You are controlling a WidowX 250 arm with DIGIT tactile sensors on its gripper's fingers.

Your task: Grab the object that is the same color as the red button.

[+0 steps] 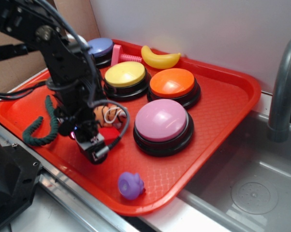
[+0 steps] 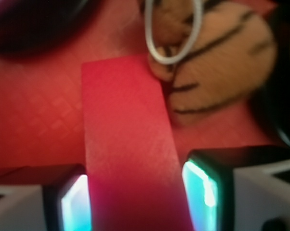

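Note:
The object, a flat matte red block (image 2: 125,120), lies on the red tray (image 2: 34,125) and runs back between my fingers. My gripper (image 2: 135,202) has its left pad (image 2: 75,207) and right pad (image 2: 203,192) against the block's two sides. In the exterior view only a corner of the block (image 1: 112,135) shows beside my gripper (image 1: 103,140), low over the tray's (image 1: 223,111) front left. An orange striped plush toy (image 2: 222,62) touches the block's far right corner. No red button is in view.
The yellow (image 1: 124,74), orange (image 1: 172,82), pink (image 1: 161,120) and blue (image 1: 101,47) buttons stand behind and to the right. A green rope (image 1: 41,128) lies left, a purple toy (image 1: 131,185) near the front rim, a banana (image 1: 160,59) at the back. A sink (image 1: 252,183) is right.

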